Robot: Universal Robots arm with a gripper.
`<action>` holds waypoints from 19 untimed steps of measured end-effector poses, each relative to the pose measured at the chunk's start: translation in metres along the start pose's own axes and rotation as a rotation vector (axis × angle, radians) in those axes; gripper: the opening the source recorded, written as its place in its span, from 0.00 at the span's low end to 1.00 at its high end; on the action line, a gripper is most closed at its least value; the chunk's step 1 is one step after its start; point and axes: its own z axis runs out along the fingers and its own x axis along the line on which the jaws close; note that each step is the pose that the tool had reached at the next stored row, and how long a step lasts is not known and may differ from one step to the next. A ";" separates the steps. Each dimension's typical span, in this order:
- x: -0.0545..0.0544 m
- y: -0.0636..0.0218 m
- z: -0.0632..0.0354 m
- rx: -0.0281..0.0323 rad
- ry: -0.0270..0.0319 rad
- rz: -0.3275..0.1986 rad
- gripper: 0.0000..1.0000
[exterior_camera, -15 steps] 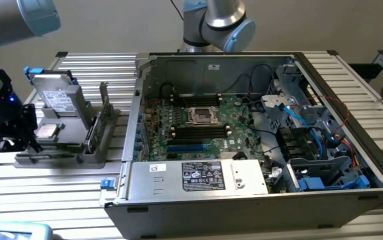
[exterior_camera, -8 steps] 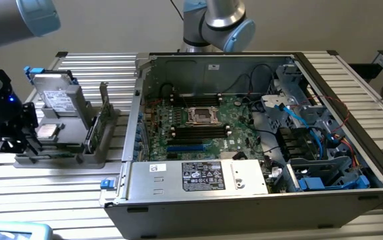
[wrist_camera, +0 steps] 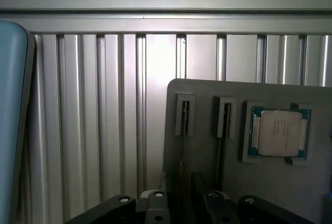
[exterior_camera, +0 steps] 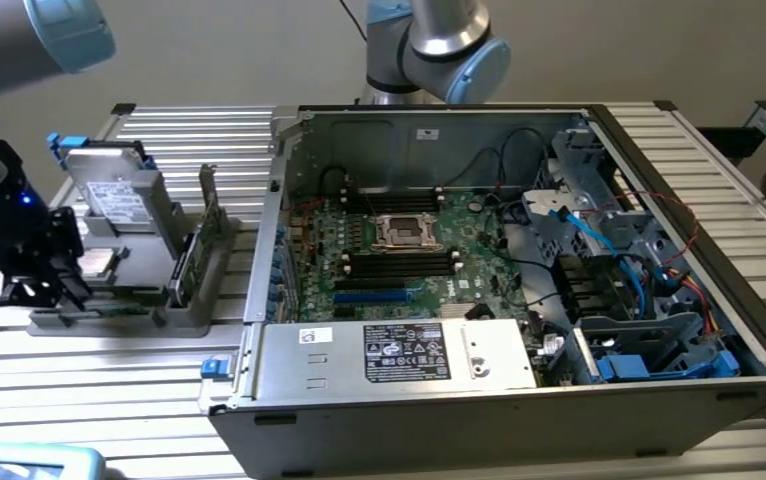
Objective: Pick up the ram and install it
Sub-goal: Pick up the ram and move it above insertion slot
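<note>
In the wrist view the ram (wrist_camera: 181, 172) shows edge-on as a thin stick. It runs from a small end bracket (wrist_camera: 184, 114) on the grey holder plate (wrist_camera: 207, 94) back to my gripper (wrist_camera: 187, 204). The gripper is open, its dark fingers (wrist_camera: 155, 203) standing apart on either side of the stick's edge. A second thin stick (wrist_camera: 221, 154) sits in the neighbouring bracket. In the exterior view my gripper (exterior_camera: 39, 290) hovers low over the holder's end toward that view's left, beside a green strip of ram (exterior_camera: 127, 308).
A square silver processor chip (wrist_camera: 277, 133) lies in the holder beside the sticks. A drive-like block (exterior_camera: 116, 200) stands on the holder. The open computer case (exterior_camera: 517, 380) fills the exterior view's right, with the motherboard (exterior_camera: 397, 270) and its black slots inside. A pale blue object (wrist_camera: 13, 120) lies on the slatted table.
</note>
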 end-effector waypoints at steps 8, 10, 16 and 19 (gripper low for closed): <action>-0.002 0.0040 0.0118 0.0174 0.0003 -0.003 0.29; -0.003 0.0046 0.0142 0.0231 0.0008 -0.005 0.29; -0.005 0.0068 0.0202 0.0331 0.0082 -0.008 0.29; -0.005 0.0084 0.0202 0.0336 0.0111 -0.008 0.27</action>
